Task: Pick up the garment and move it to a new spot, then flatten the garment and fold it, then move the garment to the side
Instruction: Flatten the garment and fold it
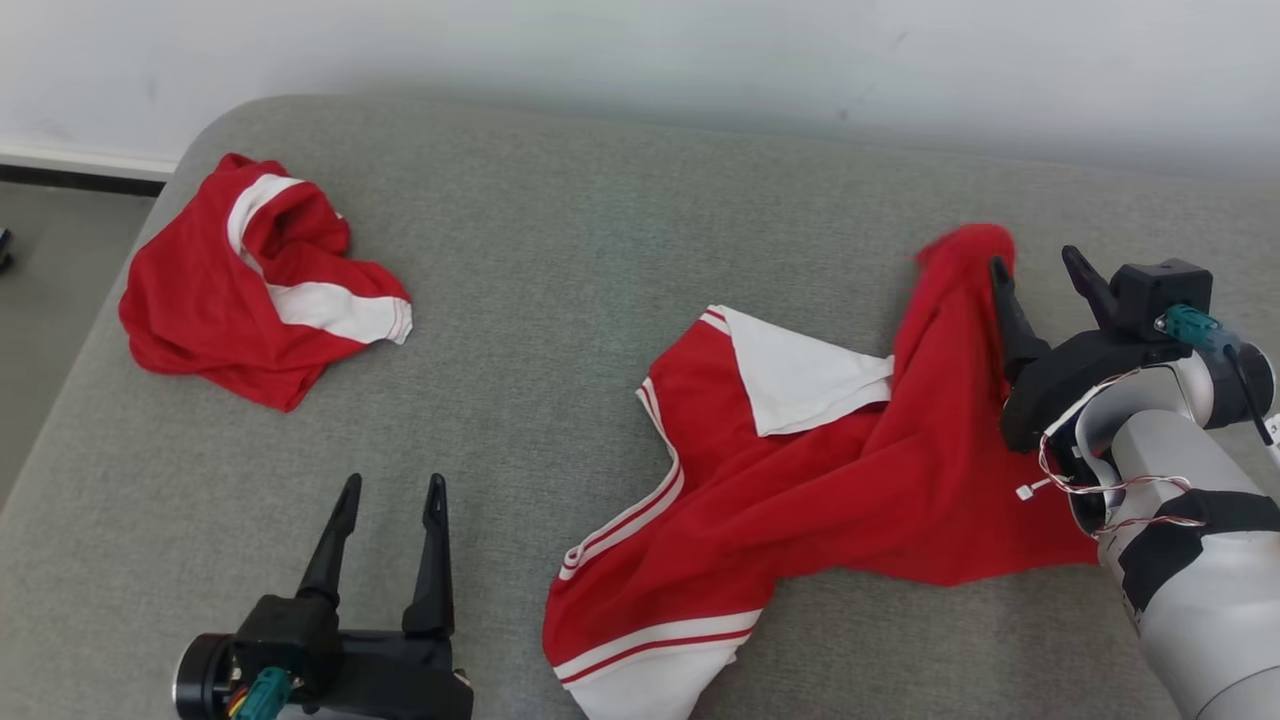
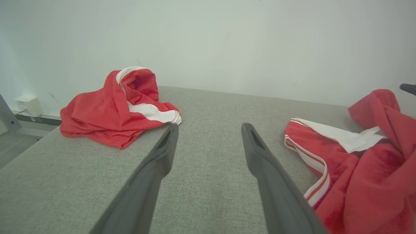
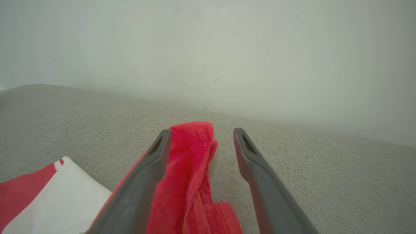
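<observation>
A red garment (image 1: 800,480) with white trim and white lining lies crumpled on the grey cushion (image 1: 560,230) at the right; it also appears at the right of the left wrist view (image 2: 357,162). Its far end is bunched up into a peak just past the left finger of my open right gripper. In the right wrist view the red cloth (image 3: 188,169) shows past the two fingers of the right gripper (image 3: 202,131), not pinched. My left gripper (image 1: 394,482) stands open over bare cushion at the lower left, nothing between its fingers (image 2: 210,126).
A second red and white garment (image 1: 250,290) sits in a heap near the cushion's far left corner (image 2: 113,110). A pale wall runs behind the cushion. Floor (image 1: 50,260) lies past the left edge, with a small white box (image 2: 29,105) on the wall base.
</observation>
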{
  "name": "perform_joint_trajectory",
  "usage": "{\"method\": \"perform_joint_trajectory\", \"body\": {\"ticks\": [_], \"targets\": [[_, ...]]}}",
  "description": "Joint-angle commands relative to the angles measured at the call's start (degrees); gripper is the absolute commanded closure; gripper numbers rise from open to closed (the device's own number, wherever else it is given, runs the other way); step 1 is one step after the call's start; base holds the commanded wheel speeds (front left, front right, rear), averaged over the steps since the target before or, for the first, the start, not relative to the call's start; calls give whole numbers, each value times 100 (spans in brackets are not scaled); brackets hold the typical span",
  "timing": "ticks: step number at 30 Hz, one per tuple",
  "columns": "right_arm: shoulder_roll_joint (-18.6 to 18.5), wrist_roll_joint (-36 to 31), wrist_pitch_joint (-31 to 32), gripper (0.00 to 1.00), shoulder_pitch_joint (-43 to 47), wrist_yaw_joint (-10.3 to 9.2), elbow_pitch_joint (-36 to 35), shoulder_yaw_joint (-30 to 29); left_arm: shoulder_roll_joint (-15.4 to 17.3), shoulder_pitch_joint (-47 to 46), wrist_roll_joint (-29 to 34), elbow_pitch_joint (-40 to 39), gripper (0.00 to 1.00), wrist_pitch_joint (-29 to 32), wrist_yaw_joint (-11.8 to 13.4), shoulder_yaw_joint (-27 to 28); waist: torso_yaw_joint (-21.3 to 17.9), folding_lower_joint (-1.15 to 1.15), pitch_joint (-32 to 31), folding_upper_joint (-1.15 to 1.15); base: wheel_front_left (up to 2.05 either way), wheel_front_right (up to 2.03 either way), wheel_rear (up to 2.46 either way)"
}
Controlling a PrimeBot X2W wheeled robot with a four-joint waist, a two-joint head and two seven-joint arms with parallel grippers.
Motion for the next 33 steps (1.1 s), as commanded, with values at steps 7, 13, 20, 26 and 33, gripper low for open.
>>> {"method": "perform_joint_trajectory", "body": {"ticks": [7,13,20,26,33], "targets": [[-123,255,-48,0,566,-15,-1133,-73,-5,148,132,-1,0,-19,-30,273,-492,-1,-325,0,0,0,0],[-250,293,-50,0,1523,-15,-2463,-387,-4,258,200,-41,0,-19,-52,430,-723,-1,-490,0,0,0,0],[-180,181,-51,0,2726,-15,-3790,-808,-3,471,268,-97,0,-19,-92,663,-993,-1,-662,0,0,0,0],[81,16,-39,0,3681,-15,-4741,-1159,1,577,334,-102,0,-18,-132,755,-1127,-1,-810,0,0,0,0],[382,-131,-40,0,4529,-15,-5431,-1420,-1,622,353,-48,0,-19,-192,763,-1131,-1,-927,0,0,0,0]]}}
